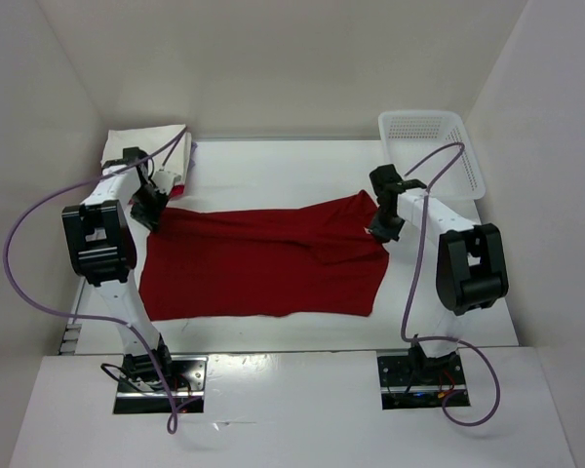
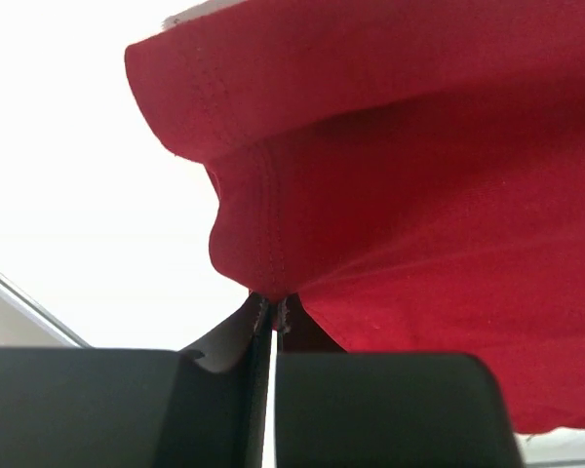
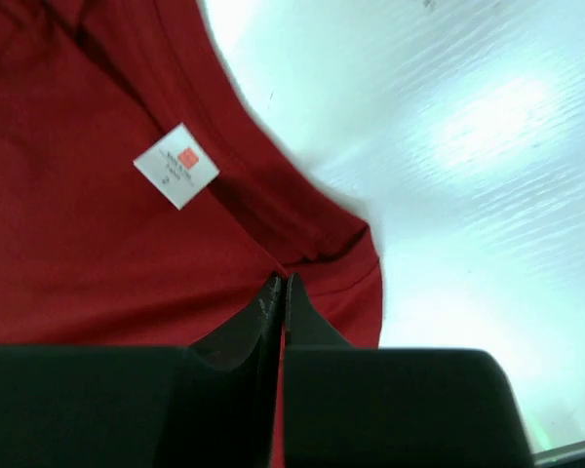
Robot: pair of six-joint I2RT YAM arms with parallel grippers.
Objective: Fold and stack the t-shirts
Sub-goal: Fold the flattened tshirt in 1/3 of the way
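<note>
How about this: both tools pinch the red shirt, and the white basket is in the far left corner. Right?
Not quite. The white basket is in the far right corner, as the top view shows. Both the left tool and the right tool do pinch the red shirt.

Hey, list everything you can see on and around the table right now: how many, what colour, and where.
dark red t-shirt: one, dark red, spread across the middle of the table
label: one, white with a red mark, on the dark red t-shirt
cream white t-shirt: one, cream white, folded at the far left corner
basket: one, white lattice, far right corner
table: one, white, under everything
cables: two, purple, one looping beside each arm
left arm: one, black and white, left side
right arm: one, black and white, right side
left end effector: one, black, shut on the dark red t-shirt's far left corner
right end effector: one, black, shut on its far right edge
</note>
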